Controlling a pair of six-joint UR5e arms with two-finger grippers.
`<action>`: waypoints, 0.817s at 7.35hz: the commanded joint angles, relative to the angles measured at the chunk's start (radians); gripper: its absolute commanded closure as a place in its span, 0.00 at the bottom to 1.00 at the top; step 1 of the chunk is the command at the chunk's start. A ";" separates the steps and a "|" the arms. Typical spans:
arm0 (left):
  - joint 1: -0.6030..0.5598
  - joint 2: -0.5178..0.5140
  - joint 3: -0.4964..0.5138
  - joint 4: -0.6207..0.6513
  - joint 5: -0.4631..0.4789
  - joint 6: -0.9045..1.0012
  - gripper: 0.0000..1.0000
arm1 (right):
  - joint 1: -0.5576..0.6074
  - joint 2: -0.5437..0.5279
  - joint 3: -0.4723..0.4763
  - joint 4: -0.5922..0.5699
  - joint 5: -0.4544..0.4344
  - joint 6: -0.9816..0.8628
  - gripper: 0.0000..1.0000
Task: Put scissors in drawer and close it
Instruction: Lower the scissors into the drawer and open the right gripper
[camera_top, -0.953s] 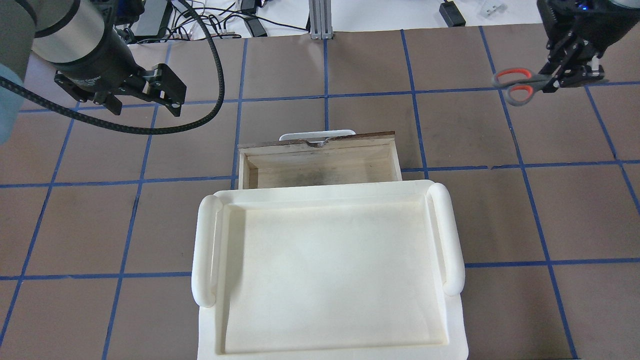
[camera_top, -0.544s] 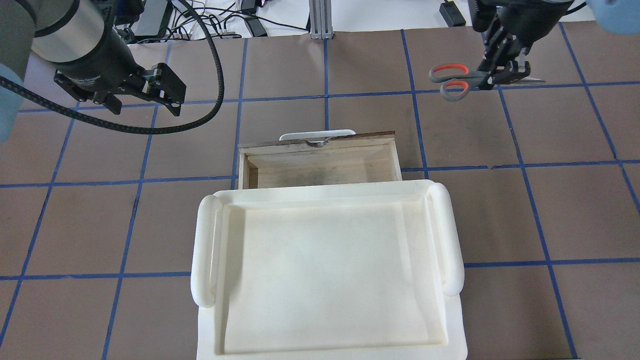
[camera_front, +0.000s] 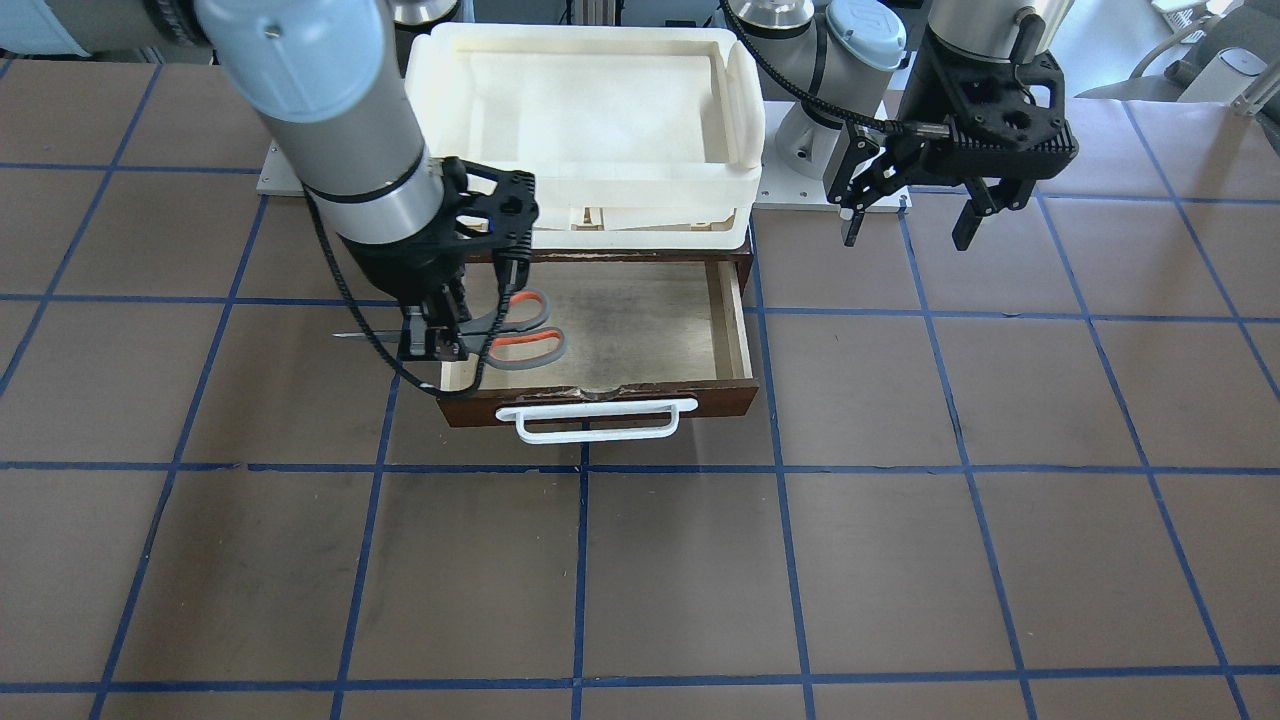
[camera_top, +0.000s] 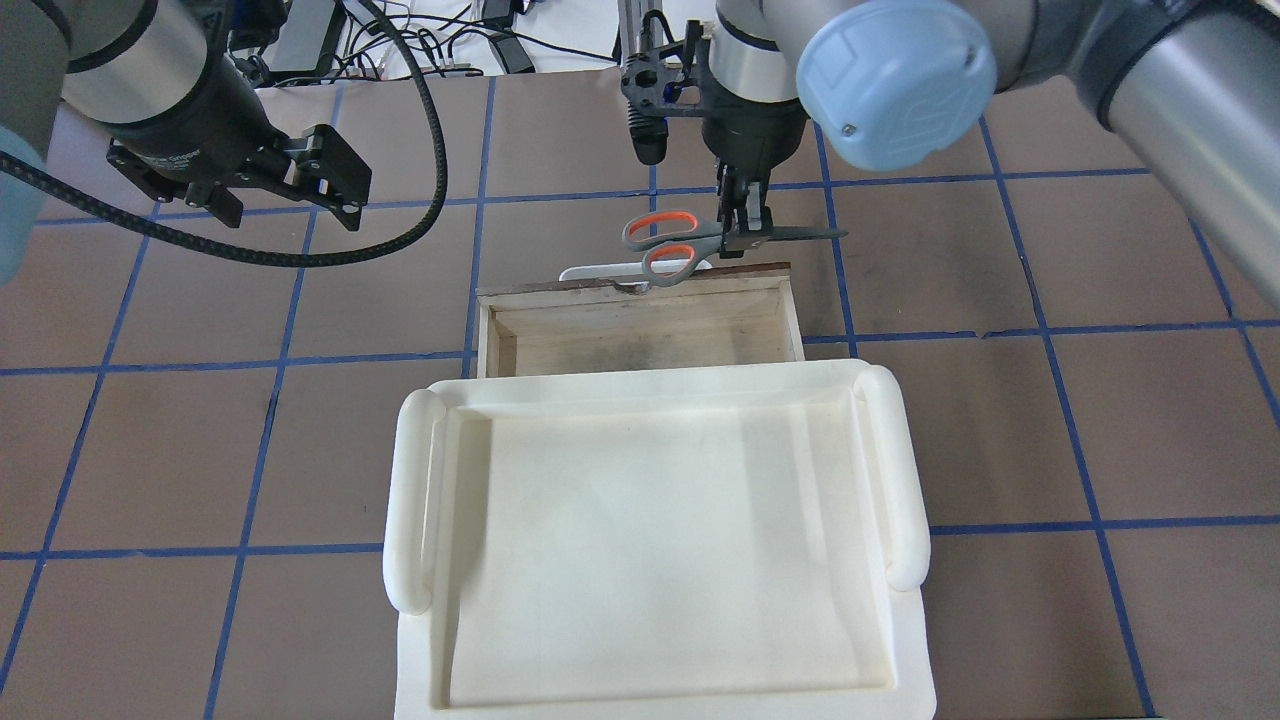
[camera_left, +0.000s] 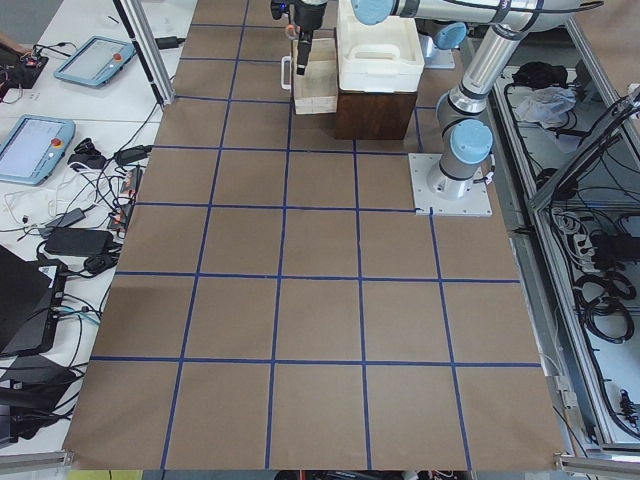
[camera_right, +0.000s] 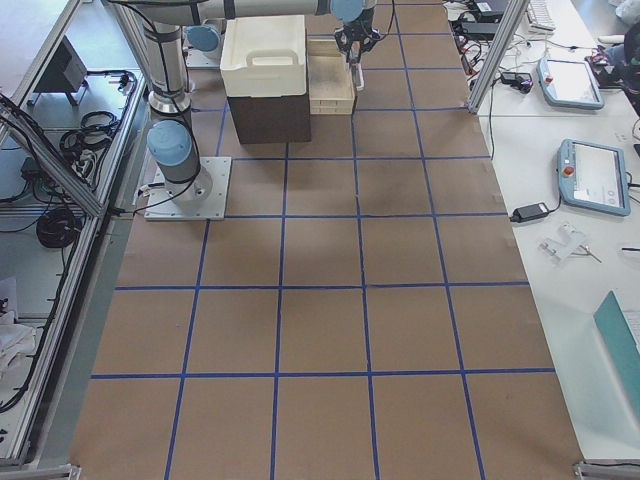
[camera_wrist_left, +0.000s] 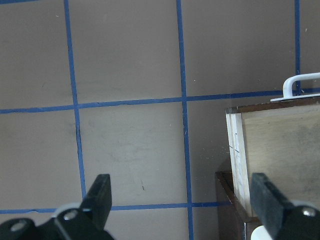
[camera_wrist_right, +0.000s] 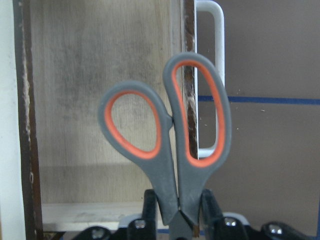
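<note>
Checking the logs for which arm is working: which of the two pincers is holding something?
The right pincer, above the open drawer, is shut on the scissors. The left pincer hangs open and empty, off to the side.

A brown table surface marked into squares by blue tape lines fills the scene under even, bright light. Along one side runs a white bench with tablet pendants and loose black cables. Grey aluminium frame posts stand at the table's edges.
</note>
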 joint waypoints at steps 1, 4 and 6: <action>0.002 0.001 0.000 -0.001 0.000 0.000 0.00 | 0.103 0.049 0.002 -0.039 -0.003 0.091 1.00; 0.000 0.004 0.000 -0.002 0.003 -0.002 0.00 | 0.149 0.098 0.023 -0.114 -0.003 0.144 1.00; 0.002 0.001 0.000 -0.001 -0.003 0.000 0.00 | 0.149 0.089 0.080 -0.116 0.000 0.144 1.00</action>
